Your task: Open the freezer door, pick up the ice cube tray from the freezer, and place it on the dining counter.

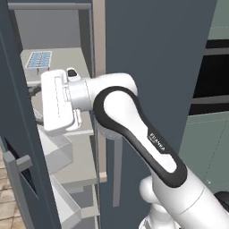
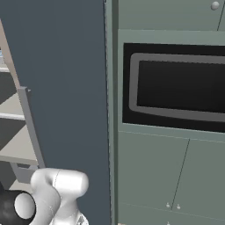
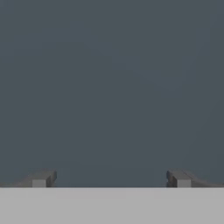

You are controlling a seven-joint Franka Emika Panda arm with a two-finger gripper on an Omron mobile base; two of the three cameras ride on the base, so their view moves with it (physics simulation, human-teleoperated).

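Ice cube tray (image 1: 38, 60) on freezer shelf (image 1: 67, 60), arm (image 1: 134, 129) in front.

Kitchen: slate-grey freezer (image 1: 147, 53) with shelves, built-in oven (image 2: 176, 85), teal cabinets (image 2: 149, 176).

A black oven (image 2: 176, 85) sits built into grey-teal cabinets (image 2: 169, 176). Tan tiled floor (image 1: 6, 188) shows at the lower left.
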